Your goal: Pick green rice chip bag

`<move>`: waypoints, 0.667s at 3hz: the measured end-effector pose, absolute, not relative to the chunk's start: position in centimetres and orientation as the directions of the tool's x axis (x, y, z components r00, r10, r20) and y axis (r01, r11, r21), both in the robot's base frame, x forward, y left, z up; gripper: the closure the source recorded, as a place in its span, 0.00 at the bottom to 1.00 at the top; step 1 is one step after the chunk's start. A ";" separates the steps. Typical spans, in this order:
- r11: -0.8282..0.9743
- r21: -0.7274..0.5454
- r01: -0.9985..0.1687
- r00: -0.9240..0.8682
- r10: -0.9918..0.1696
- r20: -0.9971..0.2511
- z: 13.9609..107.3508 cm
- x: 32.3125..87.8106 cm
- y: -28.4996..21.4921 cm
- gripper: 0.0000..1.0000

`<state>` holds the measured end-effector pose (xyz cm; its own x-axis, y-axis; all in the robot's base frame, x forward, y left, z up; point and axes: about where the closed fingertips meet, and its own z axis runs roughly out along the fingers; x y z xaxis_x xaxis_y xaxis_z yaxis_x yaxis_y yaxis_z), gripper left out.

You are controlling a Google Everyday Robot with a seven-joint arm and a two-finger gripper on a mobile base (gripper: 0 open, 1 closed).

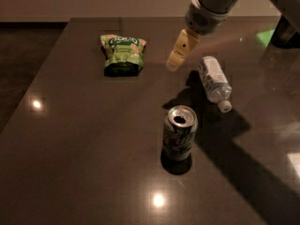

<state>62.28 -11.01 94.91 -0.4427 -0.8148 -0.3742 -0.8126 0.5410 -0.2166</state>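
Setting: indoor office- or lab-type room | evidence: dark glossy table (84,163) with overhead-light glints (158,200), plain pale wall (93,1), dark floor (23,55) | gripper (174,62) above table, between green rice chip bag (123,54) and water bottle (214,81)

Bag (123,54) lies back-left on table (84,149). Gripper (174,62) hangs above table, btwn bag & bottle (214,82). Bottle lies on its side at right. Can (179,133) stands upright in front, center, apart from both.
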 end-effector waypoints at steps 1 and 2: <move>0.566 -0.213 -0.797 -0.457 -0.794 -0.401 93.1 64.4 -7.5 0.00; 0.499 -0.243 -0.832 -0.390 -0.837 -0.384 90.1 67.4 -3.2 0.00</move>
<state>67.40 -3.17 90.12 -0.3902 -0.8367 -0.3843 -0.8315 0.4995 -0.2432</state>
